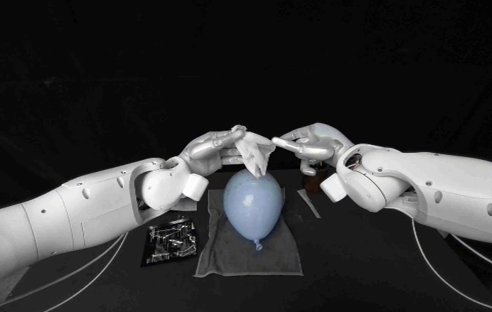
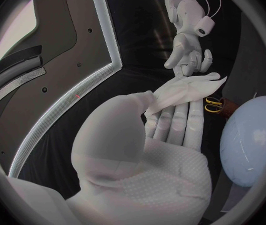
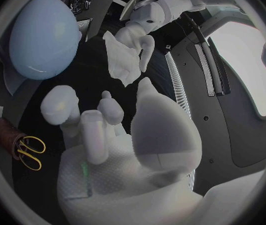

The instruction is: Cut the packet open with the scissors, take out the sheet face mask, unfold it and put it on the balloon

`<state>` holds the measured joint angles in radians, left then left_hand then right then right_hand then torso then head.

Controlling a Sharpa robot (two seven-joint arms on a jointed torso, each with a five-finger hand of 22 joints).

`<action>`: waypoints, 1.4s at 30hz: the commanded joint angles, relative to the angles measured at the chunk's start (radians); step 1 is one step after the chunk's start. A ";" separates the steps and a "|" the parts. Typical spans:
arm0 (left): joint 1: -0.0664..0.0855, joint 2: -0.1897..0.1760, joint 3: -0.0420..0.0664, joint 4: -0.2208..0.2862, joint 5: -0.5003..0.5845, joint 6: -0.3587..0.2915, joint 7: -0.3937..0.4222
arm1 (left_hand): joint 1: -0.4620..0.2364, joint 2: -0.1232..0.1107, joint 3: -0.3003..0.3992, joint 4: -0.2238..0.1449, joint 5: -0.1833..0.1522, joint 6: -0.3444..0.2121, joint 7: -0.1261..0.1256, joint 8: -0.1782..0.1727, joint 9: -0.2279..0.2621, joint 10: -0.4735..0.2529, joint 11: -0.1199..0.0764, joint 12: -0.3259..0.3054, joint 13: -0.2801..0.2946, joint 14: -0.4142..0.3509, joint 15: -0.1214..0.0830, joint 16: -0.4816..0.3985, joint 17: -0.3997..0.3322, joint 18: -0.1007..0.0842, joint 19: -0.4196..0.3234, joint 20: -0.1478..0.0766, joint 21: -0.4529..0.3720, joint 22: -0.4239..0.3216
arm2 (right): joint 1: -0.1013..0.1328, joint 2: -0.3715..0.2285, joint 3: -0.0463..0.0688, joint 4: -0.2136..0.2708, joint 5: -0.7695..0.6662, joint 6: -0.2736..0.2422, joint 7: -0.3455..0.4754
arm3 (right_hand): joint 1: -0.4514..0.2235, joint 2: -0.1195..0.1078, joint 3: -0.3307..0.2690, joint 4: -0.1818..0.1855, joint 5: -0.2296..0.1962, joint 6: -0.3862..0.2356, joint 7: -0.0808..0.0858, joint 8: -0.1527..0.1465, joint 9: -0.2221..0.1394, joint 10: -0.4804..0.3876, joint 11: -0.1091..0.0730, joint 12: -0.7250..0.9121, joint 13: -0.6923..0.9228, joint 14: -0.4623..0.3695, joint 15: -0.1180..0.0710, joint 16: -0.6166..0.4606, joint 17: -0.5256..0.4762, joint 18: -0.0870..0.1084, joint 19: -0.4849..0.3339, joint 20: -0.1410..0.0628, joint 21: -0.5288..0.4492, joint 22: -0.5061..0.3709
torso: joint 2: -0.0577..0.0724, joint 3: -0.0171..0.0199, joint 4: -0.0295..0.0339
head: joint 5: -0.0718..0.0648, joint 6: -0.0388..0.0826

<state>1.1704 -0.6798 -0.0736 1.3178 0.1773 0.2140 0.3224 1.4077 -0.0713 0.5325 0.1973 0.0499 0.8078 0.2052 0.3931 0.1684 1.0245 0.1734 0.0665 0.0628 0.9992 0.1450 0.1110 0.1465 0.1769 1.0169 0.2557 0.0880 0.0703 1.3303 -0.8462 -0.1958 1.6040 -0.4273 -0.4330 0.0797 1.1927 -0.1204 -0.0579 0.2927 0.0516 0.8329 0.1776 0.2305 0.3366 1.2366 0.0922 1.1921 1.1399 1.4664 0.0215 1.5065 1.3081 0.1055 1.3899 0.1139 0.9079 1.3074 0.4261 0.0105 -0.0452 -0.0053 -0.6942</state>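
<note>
My left hand (image 1: 217, 151) pinches the crumpled white sheet mask (image 1: 252, 153) between thumb and fingers, just above the top of the pale blue balloon (image 1: 253, 202). In the left wrist view the mask (image 2: 184, 91) sticks out past the fingertips. My right hand (image 1: 308, 145) hovers right beside the mask with its fingers loosely bent and nothing in them; the right wrist view shows a small gap between it and the mask (image 3: 122, 60). The balloon lies on a grey cloth (image 1: 220, 259). The cut black packet (image 1: 170, 241) lies left of the cloth. The yellow-handled scissors (image 3: 31, 152) stand in a brown holder.
A white strip (image 1: 308, 203) lies on the table to the right of the cloth. The brown holder (image 1: 311, 168) sits behind the right hand. Cables run from both arms along the table's front.
</note>
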 commanded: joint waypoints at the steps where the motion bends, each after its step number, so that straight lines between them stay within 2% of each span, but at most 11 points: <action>1: 0.001 0.001 0.001 0.006 0.012 0.000 0.017 | -0.011 0.000 -0.006 0.000 -0.002 -0.001 0.000 -0.005 0.001 0.008 0.001 -0.003 0.001 0.009 -0.001 0.003 0.001 0.011 0.011 -0.001 0.005 0.000 | -0.006 0.009 0.001 -0.002 0.033 0.002 0.040 | 0.010 0.015 -0.019 -0.001 -0.004 -0.006 0.003 -0.005 -0.001 0.001 0.006 0.006 0.004 0.032 0.005 0.001 0.153 0.009 0.002 0.009 0.004 0.091 | 0.000 -0.0005 0.0015 | -0.002 0.000; 8: 0.001 0.001 0.001 0.011 0.013 -0.001 0.016 | -0.014 -0.002 -0.008 -0.002 -0.002 -0.007 -0.007 -0.009 0.000 0.004 0.003 -0.004 0.000 0.004 0.000 -0.002 0.001 0.011 0.026 -0.006 0.008 0.000 | -0.025 0.030 0.001 -0.006 0.040 0.023 0.049 | 0.039 0.027 -0.040 -0.003 -0.004 -0.003 0.003 -0.007 -0.001 0.000 0.006 0.009 0.003 0.033 0.005 0.002 0.153 0.008 0.002 0.009 0.006 0.094 | 0.000 -0.0004 0.0003 | 0.002 0.000; 15: 0.001 0.000 0.001 0.014 0.013 -0.005 0.015 | -0.018 -0.002 -0.010 -0.010 -0.002 -0.029 -0.020 -0.023 -0.004 -0.030 -0.008 -0.007 -0.001 -0.008 -0.005 -0.013 0.002 0.010 0.073 -0.019 0.021 0.000 | -0.033 0.042 0.001 -0.005 0.056 0.047 0.083 | 0.077 0.037 -0.067 -0.005 -0.004 -0.006 0.005 -0.012 -0.002 0.002 0.008 0.020 0.012 0.037 0.008 0.008 0.161 0.006 0.004 0.011 0.021 0.101 | 0.000 0.0003 -0.0006 | 0.003 -0.002; 20: 0.001 0.000 0.001 0.015 0.013 -0.008 0.014 | -0.019 0.000 -0.010 -0.012 -0.002 -0.033 -0.023 -0.025 -0.004 -0.038 -0.011 -0.006 -0.001 -0.011 -0.006 -0.016 0.002 0.010 0.085 -0.023 0.024 -0.001 | -0.036 0.045 0.001 0.000 0.071 0.060 0.103 | 0.128 0.061 -0.083 -0.011 -0.004 0.010 0.001 -0.007 0.002 0.013 0.005 0.036 0.024 0.046 0.006 0.017 0.176 0.001 0.013 0.011 0.057 0.115 | 0.000 0.0000 -0.0009 | 0.002 -0.001; 25: 0.001 0.000 0.001 0.016 0.013 -0.009 0.014 | -0.019 0.000 -0.010 -0.013 -0.002 -0.034 -0.023 -0.025 -0.005 -0.039 -0.012 -0.006 -0.001 -0.011 -0.006 -0.016 0.002 0.010 0.087 -0.023 0.024 -0.001 | -0.038 0.052 0.001 -0.003 0.090 0.049 0.113 | 0.207 0.112 -0.084 -0.026 -0.004 0.040 -0.010 0.005 0.007 0.038 -0.006 0.058 0.043 0.061 -0.003 0.030 0.196 -0.006 0.028 0.005 0.106 0.130 | 0.000 0.0001 -0.0008 | 0.001 -0.001; 26: 0.001 0.000 0.001 0.016 0.013 -0.008 0.015 | -0.019 0.000 -0.010 -0.013 -0.002 -0.034 -0.023 -0.025 -0.005 -0.039 -0.012 -0.006 -0.001 -0.011 -0.006 -0.016 0.002 0.010 0.087 -0.023 0.024 -0.001 | -0.038 0.054 0.001 -0.005 0.093 0.046 0.115 | 0.226 0.126 -0.079 -0.030 -0.004 0.054 -0.014 0.012 0.010 0.048 -0.009 0.066 0.052 0.066 -0.006 0.034 0.203 -0.009 0.033 0.003 0.122 0.134 | 0.000 0.0001 -0.0008 | 0.001 -0.001; 27: 0.001 0.000 0.001 0.017 0.013 -0.008 0.015 | -0.019 0.000 -0.010 -0.013 -0.002 -0.034 -0.023 -0.025 -0.005 -0.039 -0.012 -0.006 -0.001 -0.011 -0.006 -0.016 0.002 0.010 0.087 -0.023 0.024 -0.001 | -0.039 0.055 0.001 -0.006 0.096 0.044 0.115 | 0.257 0.158 -0.066 -0.038 -0.002 0.082 -0.023 0.025 0.015 0.069 -0.018 0.084 0.073 0.072 -0.012 0.039 0.212 -0.013 0.041 -0.002 0.148 0.141 | 0.000 0.0000 -0.0008 | 0.001 -0.001; 29: 0.001 0.000 0.001 0.018 0.013 -0.008 0.015 | -0.019 0.000 -0.010 -0.013 -0.002 -0.034 -0.023 -0.025 -0.005 -0.039 -0.012 -0.006 -0.001 -0.011 -0.006 -0.016 0.002 0.010 0.087 -0.023 0.024 -0.001 | -0.040 0.057 0.001 -0.008 0.101 0.041 0.117 | 0.281 0.179 -0.063 -0.042 -0.003 0.102 -0.032 0.033 0.017 0.084 -0.026 0.095 0.086 0.078 -0.020 0.042 0.219 -0.016 0.049 -0.009 0.171 0.146 | 0.000 0.0001 -0.0002 | 0.001 -0.001; 31: 0.001 0.000 0.001 0.018 0.013 -0.008 0.015 | -0.019 0.000 -0.010 -0.013 -0.002 -0.034 -0.023 -0.025 -0.004 -0.039 -0.012 -0.006 -0.001 -0.011 -0.007 -0.016 0.002 0.010 0.087 -0.023 0.024 -0.001 | -0.041 0.059 0.001 -0.009 0.105 0.039 0.118 | 0.331 0.220 -0.036 -0.060 -0.003 0.141 -0.052 0.051 0.022 0.114 -0.044 0.120 0.116 0.091 -0.034 0.053 0.239 -0.024 0.064 -0.020 0.219 0.157 | 0.000 0.0000 -0.0002 | 0.002 -0.002; 36: 0.001 0.000 0.001 0.020 0.016 -0.009 0.017 | -0.021 -0.001 -0.012 -0.015 -0.002 -0.036 -0.031 -0.026 -0.004 -0.045 -0.024 -0.005 -0.001 -0.014 -0.005 -0.019 0.002 0.009 0.091 -0.024 0.022 -0.003 | -0.042 0.061 0.001 -0.009 0.111 0.020 0.124 | 0.414 0.256 0.010 -0.113 -0.002 0.202 -0.092 0.089 0.035 0.172 -0.079 0.164 0.172 0.104 -0.066 0.064 0.263 -0.041 0.095 -0.048 0.319 0.180 | 0.000 -0.0002 -0.0011 | 0.003 -0.005; 42: 0.001 -0.001 0.001 0.020 0.017 -0.013 0.017 | -0.022 -0.002 -0.014 -0.018 -0.002 -0.045 -0.043 -0.030 -0.005 -0.060 -0.041 -0.007 -0.001 -0.018 -0.002 -0.023 0.003 0.009 0.098 -0.023 0.019 -0.004 | -0.043 0.059 0.001 -0.007 0.122 -0.013 0.137 | 0.428 0.270 0.034 -0.130 -0.002 0.219 -0.103 0.111 0.045 0.197 -0.091 0.179 0.195 0.104 -0.076 0.064 0.263 -0.048 0.107 -0.061 0.358 0.188 | 0.000 0.0003 -0.0003 | 0.004 -0.004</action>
<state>1.1703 -0.6812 -0.0736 1.3353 0.1835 0.2033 0.3233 1.3958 -0.0753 0.5186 0.1833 0.0498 0.7646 0.1628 0.3654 0.1642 0.9654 0.1330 0.0655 0.0628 0.9879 0.1414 0.0917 0.1483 0.1687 1.1069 0.2338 0.1083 0.0675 1.2879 -0.7863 -0.1952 1.5957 -0.3204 -0.4191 0.1869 1.5200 0.0515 -0.0284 0.1628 0.0518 1.0467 0.0752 0.3368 0.3805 1.3032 0.0866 1.2963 1.3096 1.4455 -0.0147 1.5674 1.3081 0.0609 1.4614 0.0655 1.2611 1.3073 0.4260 0.0105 -0.0457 -0.0017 -0.6983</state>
